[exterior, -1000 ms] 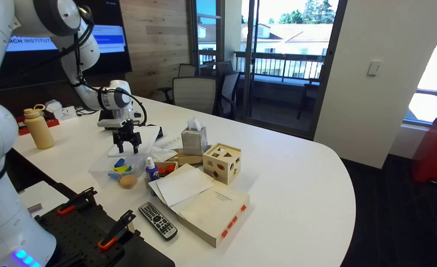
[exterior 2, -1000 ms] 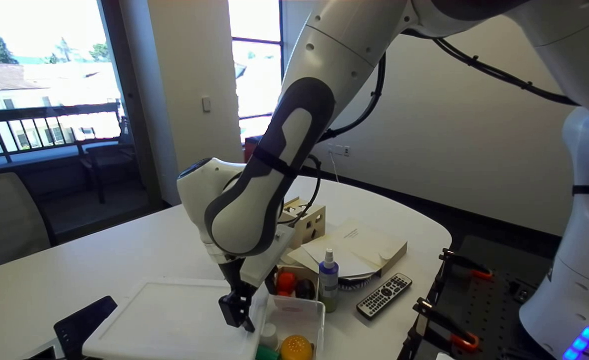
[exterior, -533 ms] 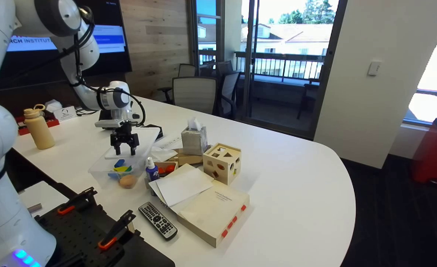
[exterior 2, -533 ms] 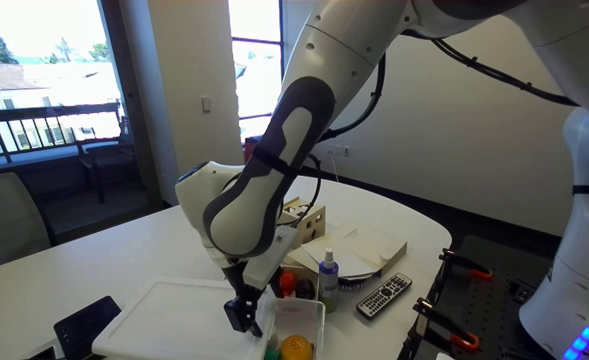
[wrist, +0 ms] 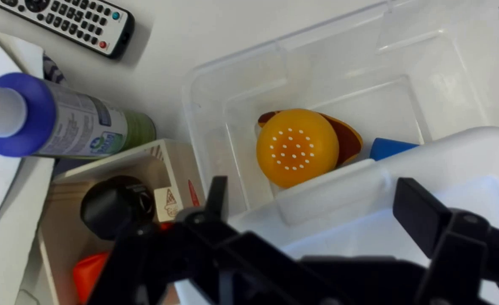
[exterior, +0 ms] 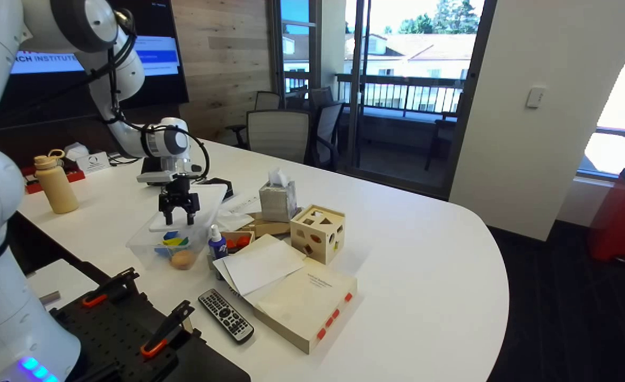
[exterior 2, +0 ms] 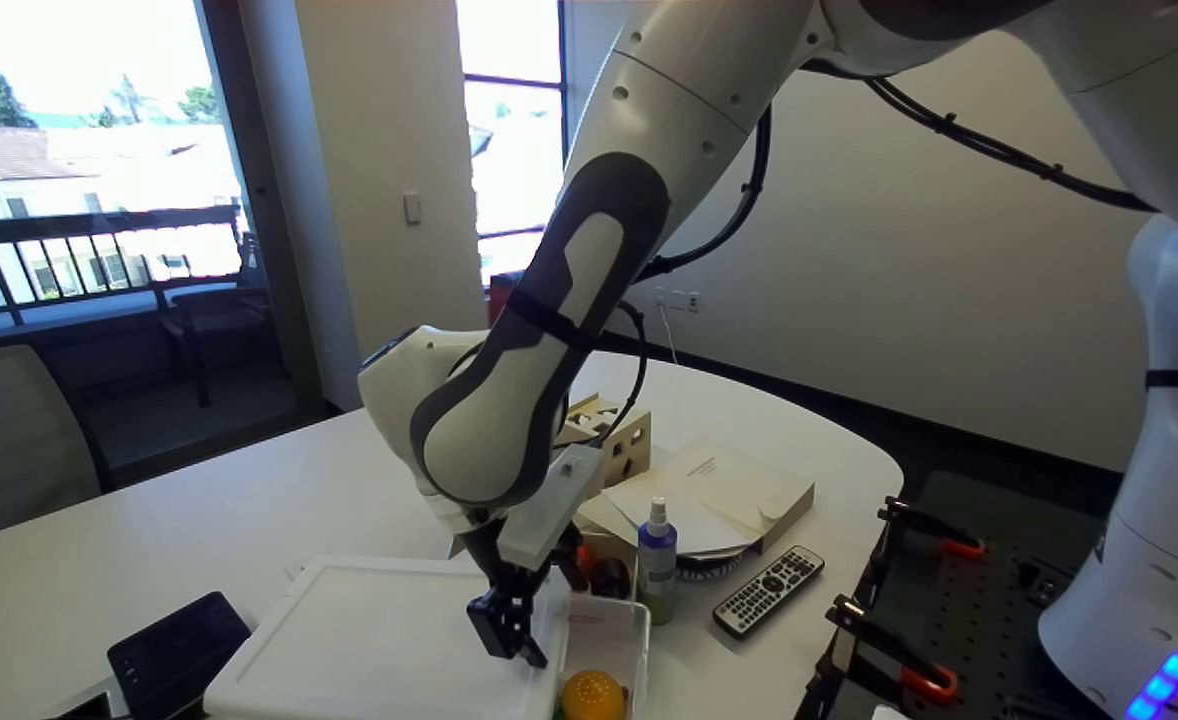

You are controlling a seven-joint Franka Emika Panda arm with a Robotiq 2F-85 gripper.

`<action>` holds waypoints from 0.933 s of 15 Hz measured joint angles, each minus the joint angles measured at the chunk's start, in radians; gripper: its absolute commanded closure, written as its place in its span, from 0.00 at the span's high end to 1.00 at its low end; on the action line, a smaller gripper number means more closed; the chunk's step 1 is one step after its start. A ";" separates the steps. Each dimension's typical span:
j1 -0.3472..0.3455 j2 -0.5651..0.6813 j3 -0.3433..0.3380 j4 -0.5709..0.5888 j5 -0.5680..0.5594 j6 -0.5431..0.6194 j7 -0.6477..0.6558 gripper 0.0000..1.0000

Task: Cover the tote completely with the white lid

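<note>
The white lid (exterior 2: 379,630) lies over part of the clear tote (wrist: 249,89), its long edge crossing the tote at a slant in the wrist view. The lid (exterior: 211,199) also shows in an exterior view, reaching back past the tote. The tote's near end is uncovered. An orange seeded bun (wrist: 298,148), a brown and orange piece beneath it and part of a blue piece (wrist: 389,148) show inside; the rest of the contents are under the lid. My gripper (wrist: 313,186) is open, its two fingers spread wide and pointing down at the lid near its leading edge, with nothing clamped between them.
A spray bottle (exterior 2: 657,550) and a small wooden box (wrist: 186,163) with red and black things stand close beside the tote. A remote (exterior 2: 769,592), a thick book (exterior: 312,302), a shape-sorter cube (exterior: 318,236), a tissue box (exterior: 278,201) and a black device (exterior 2: 174,645) are nearby.
The lid has slid along with my gripper toward the tote's uncovered end, and hides more of the contents, such as a white cup. The gripper has stayed open.
</note>
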State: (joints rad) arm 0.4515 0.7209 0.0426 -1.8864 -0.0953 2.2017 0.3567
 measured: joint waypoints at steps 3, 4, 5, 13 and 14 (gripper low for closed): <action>-0.009 0.004 0.002 0.000 0.000 -0.039 -0.003 1.00; -0.011 0.007 0.003 0.000 0.000 -0.048 -0.004 1.00; -0.012 0.010 0.003 0.000 0.000 -0.056 -0.005 1.00; -0.025 0.034 0.028 0.004 0.000 -0.114 -0.023 1.00; -0.026 0.036 0.030 0.005 0.000 -0.121 -0.023 1.00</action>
State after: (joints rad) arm 0.4258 0.7573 0.0724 -1.8816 -0.0953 2.0807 0.3333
